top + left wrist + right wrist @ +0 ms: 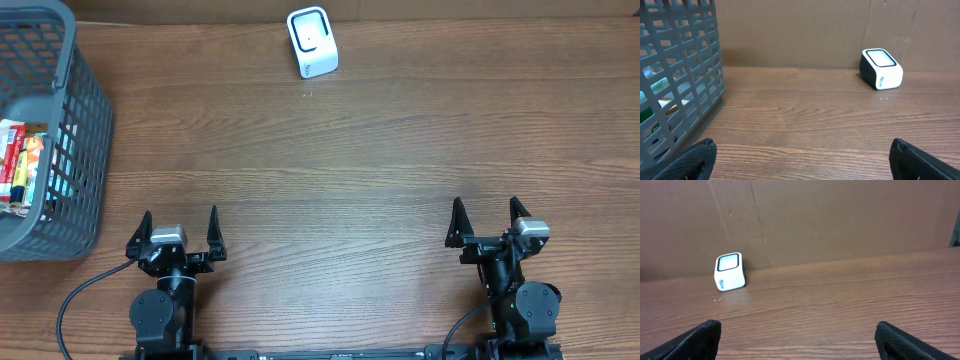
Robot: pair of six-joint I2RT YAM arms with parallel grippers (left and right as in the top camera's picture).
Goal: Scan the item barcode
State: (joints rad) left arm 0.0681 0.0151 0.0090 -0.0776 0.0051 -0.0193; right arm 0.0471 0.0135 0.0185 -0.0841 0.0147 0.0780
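Note:
A small white barcode scanner [312,42] with a dark-rimmed window stands at the table's far edge; it also shows in the left wrist view [881,68] and the right wrist view [729,271]. Colourful packaged items [20,163] lie inside the grey basket [75,170] at the far left, and they show through the mesh [655,107]. My left gripper [180,226] stands open near the front edge, right of the basket. My right gripper [485,215] stands open at the front right. Both hold nothing, with only bare wood between their fingers [699,159] [896,340].
The wooden table [330,180] runs between the arms and the scanner. A brown cardboard wall [840,220] stands behind the table's far edge. The basket's tall mesh wall [682,75] is close on the left arm's left side.

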